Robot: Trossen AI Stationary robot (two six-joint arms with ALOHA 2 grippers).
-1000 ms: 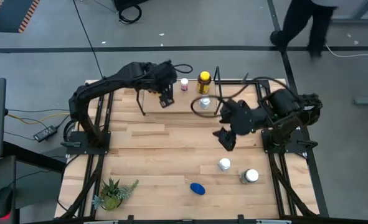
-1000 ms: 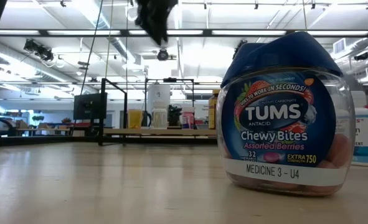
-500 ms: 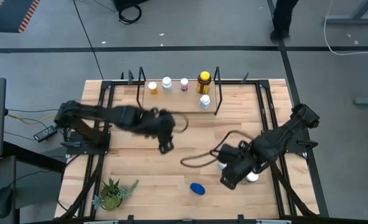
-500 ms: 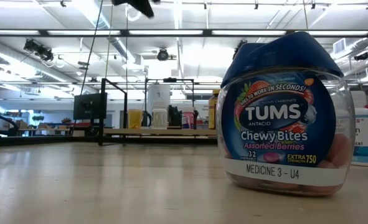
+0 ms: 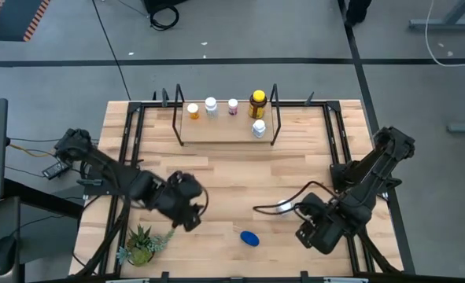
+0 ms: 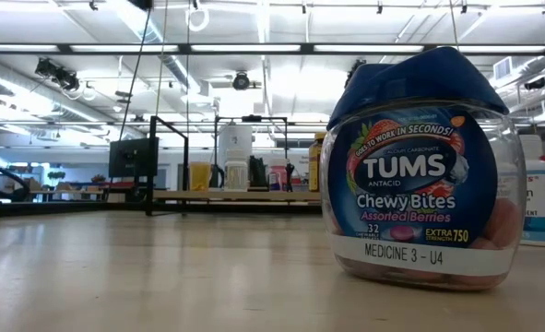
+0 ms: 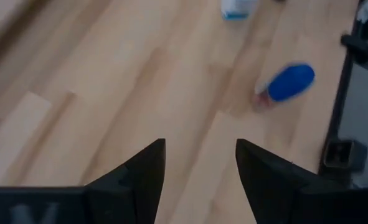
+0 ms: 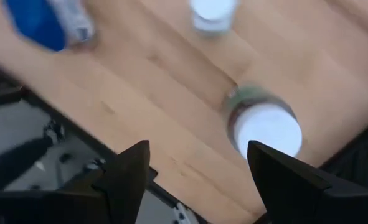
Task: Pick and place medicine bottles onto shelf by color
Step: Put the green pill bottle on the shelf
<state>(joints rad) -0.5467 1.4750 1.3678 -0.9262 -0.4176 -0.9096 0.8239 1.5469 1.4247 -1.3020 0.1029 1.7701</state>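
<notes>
While five small round bottles stood on the light-wood shelf [image 5: 224, 130] at the counter's [image 5: 216, 177] far edge, the blue bottle [image 5: 249, 238] stood upright on the planked near part. Left gripper [image 5: 186, 214] hovered near the potted plant [image 5: 142, 245], jaws apart and empty. Right gripper [image 5: 317, 232] hung over two white-capped bottles [image 8: 264, 127], jaws apart, holding nothing.

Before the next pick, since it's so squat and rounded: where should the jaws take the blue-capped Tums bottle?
Probably from above, across the narrower blue cap. The Tums bottle stands upright on the table, wide and bulging below, tapering to the cap. The left gripper, open, looks at it across bare wood, so that side seems free.
</notes>
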